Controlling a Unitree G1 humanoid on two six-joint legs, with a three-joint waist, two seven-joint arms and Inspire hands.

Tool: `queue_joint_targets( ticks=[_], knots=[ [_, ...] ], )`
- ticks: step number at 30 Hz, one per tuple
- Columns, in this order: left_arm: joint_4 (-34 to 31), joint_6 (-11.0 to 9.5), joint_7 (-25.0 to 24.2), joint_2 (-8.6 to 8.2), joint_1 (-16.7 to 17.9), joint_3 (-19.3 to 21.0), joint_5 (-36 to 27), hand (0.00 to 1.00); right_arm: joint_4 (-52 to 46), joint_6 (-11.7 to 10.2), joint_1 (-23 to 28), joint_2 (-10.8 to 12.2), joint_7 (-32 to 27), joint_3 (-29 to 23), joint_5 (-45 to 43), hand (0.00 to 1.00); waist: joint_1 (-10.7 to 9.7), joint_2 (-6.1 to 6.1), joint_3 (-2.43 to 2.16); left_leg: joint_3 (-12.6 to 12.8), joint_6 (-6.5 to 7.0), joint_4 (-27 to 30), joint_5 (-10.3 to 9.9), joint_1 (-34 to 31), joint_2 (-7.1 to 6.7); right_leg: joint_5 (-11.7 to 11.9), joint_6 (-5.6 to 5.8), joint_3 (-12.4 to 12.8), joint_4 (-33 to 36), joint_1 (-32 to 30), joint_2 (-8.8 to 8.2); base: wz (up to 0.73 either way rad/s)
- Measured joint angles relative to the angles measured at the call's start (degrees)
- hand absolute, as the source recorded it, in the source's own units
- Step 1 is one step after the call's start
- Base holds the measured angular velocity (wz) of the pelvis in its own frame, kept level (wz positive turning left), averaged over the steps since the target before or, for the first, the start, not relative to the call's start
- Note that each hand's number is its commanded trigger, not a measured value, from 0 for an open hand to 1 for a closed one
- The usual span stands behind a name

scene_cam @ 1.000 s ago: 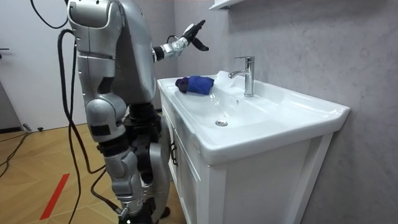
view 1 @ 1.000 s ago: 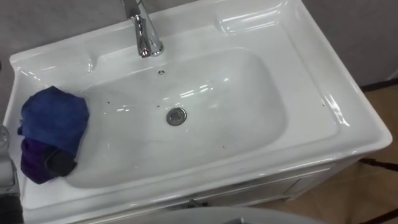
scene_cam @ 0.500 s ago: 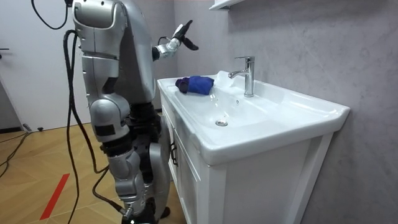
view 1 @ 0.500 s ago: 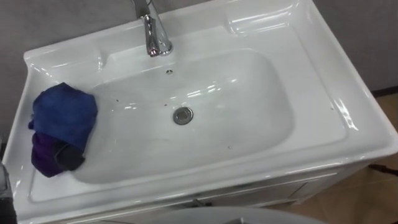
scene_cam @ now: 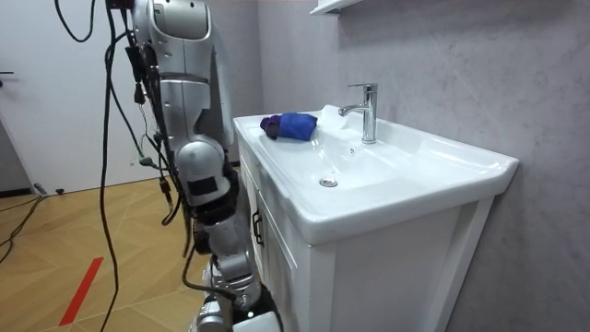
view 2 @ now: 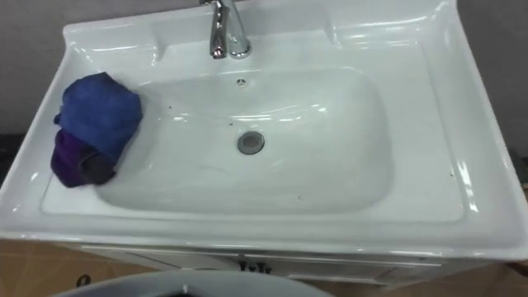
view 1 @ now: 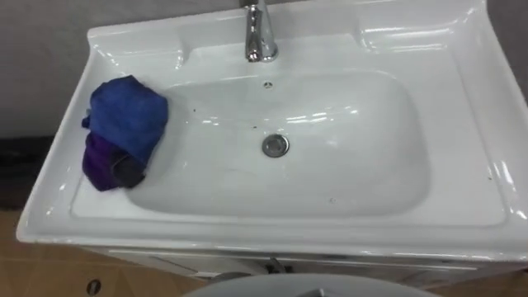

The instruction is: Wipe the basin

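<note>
The white basin (view 1: 462,107) lies below me, its bowl dotted with a few small dark specks. A blue cloth (view 1: 128,124) sits bunched on the basin's left rim, over a purple fold and a dark corner that hang toward the bowl. A chrome tap (view 1: 261,37) stands at the middle of the back rim, and the round drain (view 1: 275,146) is in the bowl's centre. In the room view the cloth (scene_cam: 290,125) rests at the far end of the basin (scene_cam: 406,152), and I stand upright close against the cabinet's front at the room view's left.
The basin tops a white cabinet (scene_cam: 277,267) with a dark door handle. A grey wall (scene_cam: 461,65) runs behind it, with a white shelf (scene_cam: 334,6) high up. Wooden floor (scene_cam: 64,240) with a red strip (scene_cam: 81,288) spreads to the room view's left.
The eye view has swung so the basin now sits squarer and further right in the picture. In the room view I have turned and my raised left hand has left the picture. The cloth stays put.
</note>
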Motion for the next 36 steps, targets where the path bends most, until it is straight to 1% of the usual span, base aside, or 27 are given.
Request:
queue_joint_targets(
  ticks=[1,2,5,6,7,8,9,10,11,12,13,14,15,16,17,18,19,20,23,24,26,28,31,32,33,34,36],
  knots=[
    [1.2,0.2,0.0,0.00,0.4,0.0,-0.3,0.00,-0.1,0.1,0.0,-0.1,0.1,0.3,0.0,0.00,0.0,-0.03,0.01,-0.3,0.00,0.1,0.0,-0.2,-0.14,0.0,0.07,-0.4,0.0,0.0,-0.13,0.22],
    [4.0,0.5,0.1,-0.01,1.1,0.0,-1.1,0.00,-0.1,0.3,0.0,-0.3,0.1,0.4,0.0,0.00,0.1,-0.06,0.06,-0.4,0.16,0.2,0.1,-0.4,-0.37,-0.2,0.27,-0.6,0.0,-0.1,-0.27,0.21],
    [10.9,0.9,0.0,-0.07,4.5,-0.1,-3.5,0.00,0.2,0.3,-0.6,-0.5,0.3,1.0,-0.1,0.00,0.4,-0.07,0.06,-0.8,0.26,0.2,0.2,-0.6,-0.64,-0.3,0.43,-1.0,0.0,-0.2,-0.57,0.10],
    [13.6,0.9,0.1,-0.33,5.6,-0.1,-3.6,0.00,0.3,0.3,-0.7,-0.7,0.5,1.1,0.2,0.00,0.3,-0.15,0.07,-1.1,0.31,0.3,0.2,-0.7,-0.78,-0.4,0.51,-1.4,0.0,-0.2,-0.74,0.12],
    [14.6,0.9,0.1,-0.63,6.2,-0.3,-4.0,0.00,0.3,0.3,-0.7,-0.9,0.6,1.1,0.7,0.00,0.3,-0.22,0.07,-1.2,0.41,0.3,0.3,-0.8,-0.87,-0.5,0.55,-1.8,0.1,-0.2,-0.90,0.14],
    [17.0,0.8,0.3,-1.16,6.9,-0.8,-4.5,0.00,0.6,0.3,-0.8,-1.1,0.7,1.5,1.3,0.00,0.2,-0.53,-0.04,-1.4,0.62,0.3,0.4,-0.8,-1.10,-0.8,0.69,-2.2,0.3,-0.2,-1.51,0.13],
    [18.3,0.8,0.3,-1.47,7.1,-1.1,-4.5,0.00,0.7,0.3,-0.8,-1.1,0.7,1.7,1.3,0.00,0.0,-0.49,-0.02,-1.4,0.67,0.3,0.4,-0.8,-1.20,-0.9,0.79,-2.4,0.4,-0.1,-1.63,0.15],
    [20.8,0.8,0.3,-2.38,7.6,-1.2,-4.5,0.00,0.7,0.3,-0.8,-1.1,0.9,1.9,1.2,0.00,-0.1,-0.59,0.00,-1.4,0.68,0.3,0.4,-0.7,-1.37,-1.2,0.94,-2.2,0.9,-0.1,-1.77,0.10],
    [22.2,0.8,0.4,-3.89,8.5,-1.7,-4.6,0.00,0.8,0.3,-0.9,-1.1,1.1,2.1,1.3,0.00,-0.1,-0.78,-0.06,-1.4,0.69,0.3,0.4,-0.7,-1.53,-1.4,1.04,-2.2,1.2,-0.1,-1.86,0.08],
    [22.7,0.8,0.7,-5.71,9.5,-3.4,-5.1,0.00,0.8,0.3,-1.1,-1.1,1.3,2.3,1.8,0.00,-0.2,-1.02,-0.05,-1.4,0.70,0.4,0.4,-0.7,-1.60,-1.4,1.08,-2.2,1.2,-0.2,-1.84,0.04],
    [23.3,0.8,0.7,-6.41,9.7,-4.5,-5.1,0.00,0.8,0.3,-1.1,-1.1,1.3,2.7,1.9,0.00,-0.2,-1.10,-0.06,-1.5,0.70,0.4,0.4,-0.7,-1.67,-1.4,1.09,-2.1,1.2,-0.1,-1.83,0.06],
    [25.0,0.8,0.8,-7.52,9.9,-6.4,-5.1,0.00,0.8,0.2,-1.1,-1.1,1.3,3.2,1.9,0.00,-0.2,-1.31,-0.04,-2.0,0.71,0.6,0.4,-0.7,-1.80,-1.4,1.12,-2.2,1.3,0.0,-1.85,0.07],
    [26.1,1.0,0.7,-8.57,9.9,-8.0,-5.1,0.00,0.9,0.2,-1.2,-1.0,1.4,3.6,2.3,0.00,-0.3,-1.96,-0.11,-2.1,0.71,0.7,0.4,-0.7,-1.82,-1.4,1.12,-2.5,1.5,0.1,-1.92,0.09],
    [26.4,1.0,0.6,-9.07,9.8,-8.6,-5.1,0.00,0.9,0.3,-1.2,-1.0,1.4,3.9,2.5,0.00,-0.4,-2.16,-0.09,-2.1,0.71,0.6,0.4,-0.7,-1.81,-1.4,1.12,-2.9,1.5,0.2,-2.06,0.13],
    [27.5,1.0,0.4,-9.83,9.3,-9.6,-4.8,0.00,1.1,0.3,-1.1,-0.8,1.4,4.2,2.5,0.00,-0.7,-2.67,0.00,-2.4,0.75,0.6,0.4,-0.7,-1.82,-1.4,1.11,-3.4,1.7,0.4,-2.29,0.17],
    [28.5,1.0,0.2,-10.56,9.0,-10.5,-4.5,0.00,1.2,0.3,-1.2,-0.6,1.4,4.2,2.4,0.00,-1.2,-3.09,0.22,-2.6,0.91,0.6,0.5,-0.6,-1.85,-1.4,1.11,-3.6,1.7,0.8,-2.30,0.19],
    [29.0,1.0,0.1,-10.83,9.0,-11.1,-4.3,0.00,1.3,0.1,-1.2,-0.5,1.4,4.2,2.3,0.00,-1.7,-3.46,0.21,-2.6,0.93,0.5,0.6,-0.5,-1.91,-1.5,1.14,-3.8,1.5,1.0,-2.31,0.12],
    [30.5,1.0,-0.4,-11.28,9.0,-12.8,-3.8,0.00,3.0,-0.2,-1.2,-0.5,1.8,4.2,2.4,0.00,-2.0,-3.97,0.21,-2.6,0.96,0.4,0.6,-0.1,-1.95,-1.5,1.18,-3.7,0.9,1.5,-2.32,0.00],
    [32.8,1.0,-2.2,-12.77,8.9,-15.2,-3.2,0.00,5.4,-0.2,-1.6,-0.5,1.9,4.3,3.5,0.00,-2.1,-4.80,0.33,-2.4,0.99,-0.1,0.6,1.2,-2.13,-1.7,1.42,-3.5,0.9,2.5,-2.60,-0.04],
    [33.5,1.1,-3.1,-13.10,8.8,-15.7,-3.2,0.00,6.0,0.0,-1.6,-0.4,2.0,4.3,3.9,0.00,-2.3,-5.04,0.36,-2.3,1.18,-0.1,0.5,1.3,-2.18,-1.8,1.51,-3.5,0.9,2.6,-2.67,0.00],
    [34.1,1.2,-3.9,-13.16,8.8,-16.6,-3.2,0.00,7.2,0.1,-1.7,-0.4,2.4,4.3,4.3,0.00,-2.6,-5.24,0.33,-2.1,1.57,0.0,0.3,1.3,-2.19,-1.8,1.59,-3.6,1.0,2.6,-2.74,0.00],
    [35.0,1.5,-4.3,-13.17,8.6,-17.6,-3.2,0.00,8.0,0.3,-2.1,-0.3,3.3,4.3,4.2,0.00,-3.5,-5.53,0.30,-2.0,1.61,0.1,0.3,1.2,-2.30,-1.9,1.69,-3.6,1.1,2.5,-2.83,0.00],
    [37.1,1.7,-7.8,-13.18,7.2,-19.3,-3.1,0.00,9.2,0.3,-2.4,-0.2,5.2,4.3,4.3,0.00,-4.2,-5.77,0.30,-1.1,1.62,0.1,0.3,1.2,-2.21,-1.9,1.70,-3.5,1.2,2.4,-2.87,-0.06],
    [37.7,1.8,-9.8,-13.32,6.6,-19.8,-3.0,0.00,9.3,0.3,-2.3,-0.2,5.8,4.3,4.3,0.00,-4.3,-5.84,0.33,-1.0,1.62,0.0,0.3,1.2,-2.21,-1.9,1.70,-3.4,1.2,2.4,-2.88,0.00],
    [37.7,2.0,-11.8,-13.72,6.4,-20.3,-2.6,0.00,9.4,0.3,-2.1,-0.2,6.3,4.4,4.3,0.00,-4.7,-5.94,0.32,-1.0,1.63,-0.1,0.3,1.2,-2.22,-1.9,1.73,-3.4,1.2,2.4,-2.90,0.00],
    [37.6,2.2,-12.7,-13.97,6.4,-20.7,-2.4,0.00,9.4,0.3,-2.1,-0.1,6.5,4.5,4.3,0.00,-4.9,-5.98,0.31,-0.8,1.62,-0.1,0.3,1.3,-2.21,-1.9,1.74,-3.3,1.2,2.3,-2.90,-0.06],
    [37.5,3.1,-15.8,-15.23,5.9,-23.4,-2.5,0.00,9.5,0.6,-2.2,0.0,7.1,5.9,4.2,0.00,-5.5,-6.17,0.28,0.2,1.63,-0.1,0.3,1.2,-2.16,-1.9,1.75,-3.0,1.3,2.1,-2.97,-0.08]
  ],
)
